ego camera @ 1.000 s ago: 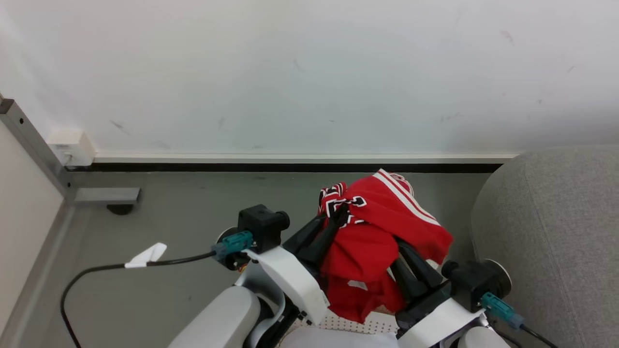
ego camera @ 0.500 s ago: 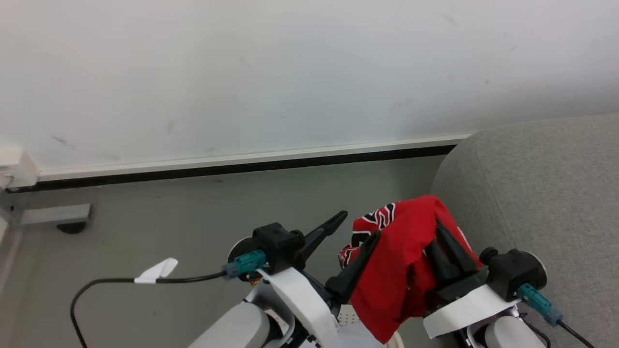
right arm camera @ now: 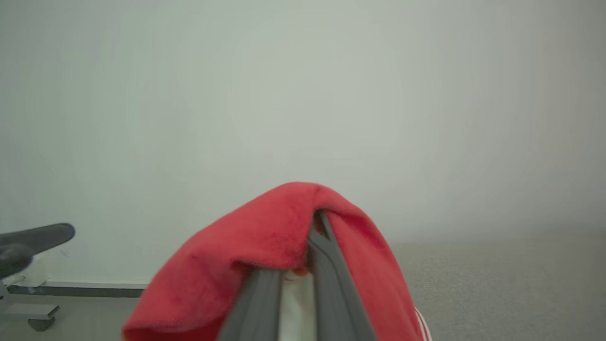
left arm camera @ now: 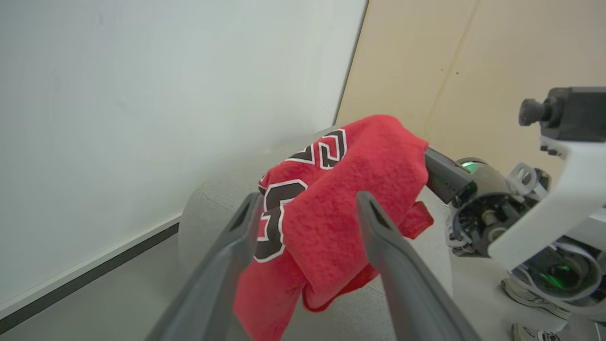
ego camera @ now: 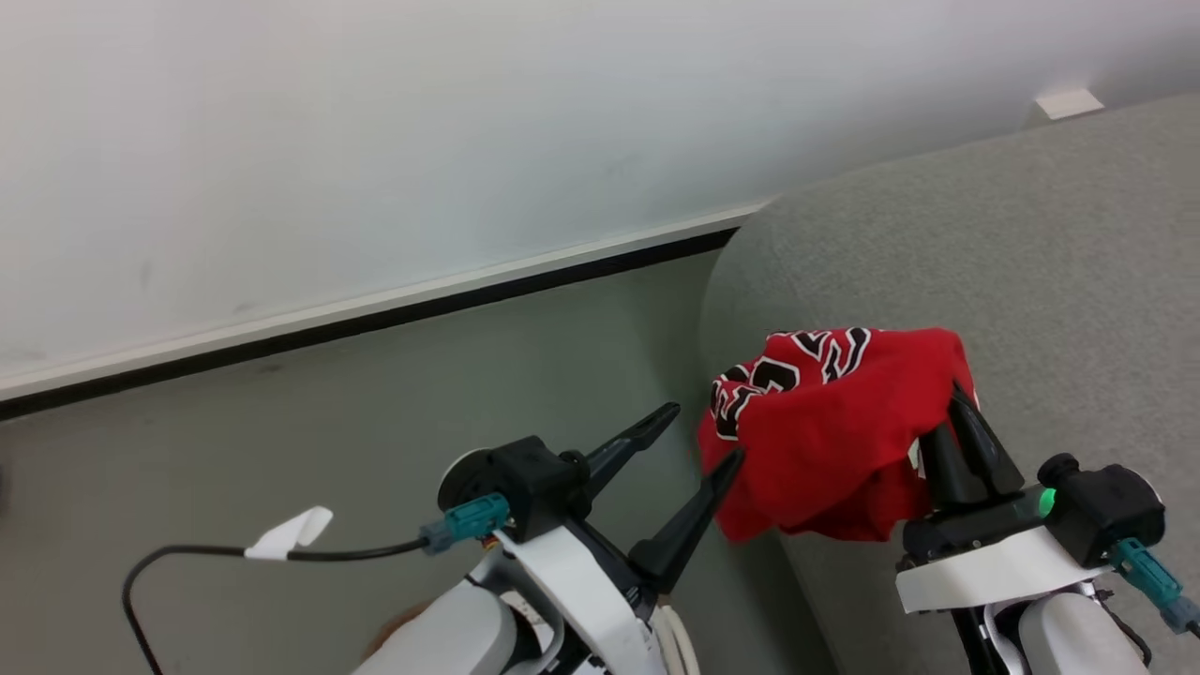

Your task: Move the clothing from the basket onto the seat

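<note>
Right gripper [ego camera: 966, 445]: the two dark fingers [right arm camera: 331, 270] stand nearly together, pinching a fold of the clothing [ego camera: 825, 431]. The red cloth drapes over both fingertips and hides them. A strip of white fabric shows in the narrow gap between the fingers in the right wrist view.

Left gripper [ego camera: 703, 433]: the jaws are spread wide and hold nothing. Its right fingertip is just beside the lower left hem of the garment; contact cannot be confirmed.

Clothing: a single red bundle with black-and-white numerals facing up and left. It hangs from the right gripper alone. Its long axis runs left to right, and its bulk sags to the left of the pinch point, toward the left gripper.

Seat [ego camera: 1031, 281]: the grey upholstery lies beneath and to the right of the bundle and extends far and right. The bundle's left end overhangs the seat's rounded left edge, with the floor [ego camera: 375, 403] below it. Whether the lowest fold touches the fabric cannot be told.

Judgement: the right arm governs the placement. The seat's open surface lies right and far of the fingers, so a release here risks the left end sliding off to the floor.
</note>
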Robot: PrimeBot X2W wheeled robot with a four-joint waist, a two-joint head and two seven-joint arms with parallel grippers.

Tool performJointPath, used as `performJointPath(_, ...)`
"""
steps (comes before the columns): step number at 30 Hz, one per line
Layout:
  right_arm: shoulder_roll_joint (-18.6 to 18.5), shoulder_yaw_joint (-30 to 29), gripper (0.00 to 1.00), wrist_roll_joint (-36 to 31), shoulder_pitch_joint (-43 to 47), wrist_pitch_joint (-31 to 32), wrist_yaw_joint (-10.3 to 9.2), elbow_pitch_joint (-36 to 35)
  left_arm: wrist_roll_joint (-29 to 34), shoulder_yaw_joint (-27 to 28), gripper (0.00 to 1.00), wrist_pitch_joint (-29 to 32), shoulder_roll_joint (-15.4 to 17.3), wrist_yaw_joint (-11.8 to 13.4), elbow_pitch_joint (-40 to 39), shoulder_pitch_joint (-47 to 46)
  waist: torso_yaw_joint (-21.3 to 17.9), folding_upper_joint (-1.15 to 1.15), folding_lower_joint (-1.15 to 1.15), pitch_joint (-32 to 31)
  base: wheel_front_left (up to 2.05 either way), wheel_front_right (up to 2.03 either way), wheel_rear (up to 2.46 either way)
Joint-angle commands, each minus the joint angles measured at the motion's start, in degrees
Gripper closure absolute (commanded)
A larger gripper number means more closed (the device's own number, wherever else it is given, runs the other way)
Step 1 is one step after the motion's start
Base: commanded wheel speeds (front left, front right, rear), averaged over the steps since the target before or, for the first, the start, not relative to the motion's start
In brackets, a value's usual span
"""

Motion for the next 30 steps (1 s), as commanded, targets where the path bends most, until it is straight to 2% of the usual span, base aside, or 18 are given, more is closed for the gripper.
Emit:
performJointPath(1, -0.5, -0.7, 1.0, -0.5, 0.5, -0.1, -0.12, -1.1, 1.0, -0.2, 0.0, -0.4, 0.7, -0.2, 0.1, -0.4, -3.4, -0.01, 0.0, 0.8, 0.0, 0.0, 0.0)
performJointPath(8, -0.5, -2.2, 1.0, -0.3, 1.9, -0.1, -0.12, -3.4, 2.5, -1.3, 0.0, -1.5, 1.4, 0.1, 0.7, -0.9, -7.9, -0.01, 0.0, 1.5, 0.0, 0.0, 0.0)
performJointPath(15, -0.8, -2.6, 1.0, 0.3, 1.9, -0.1, -0.12, -4.1, 3.7, -2.3, 0.0, -2.5, 1.6, 0.1, 1.7, -1.2, -9.7, -0.01, 0.0, 2.1, 0.0, 0.0, 0.0)
performJointPath(23, -2.8, -4.2, 1.0, 0.4, -3.1, -0.1, -0.12, -4.5, 4.3, -2.7, 0.0, -1.8, 2.2, -0.1, 1.2, -3.2, -8.5, -0.01, 0.0, 5.1, 0.0, 0.0, 0.0)
performJointPath(30, -6.4, -8.5, 1.0, 0.9, -12.1, 1.0, -0.12, -3.2, 4.3, -2.8, 0.0, -0.9, 3.4, -0.4, 0.3, -4.9, -5.0, -0.01, 0.0, 10.0, 0.0, 0.0, 0.0)
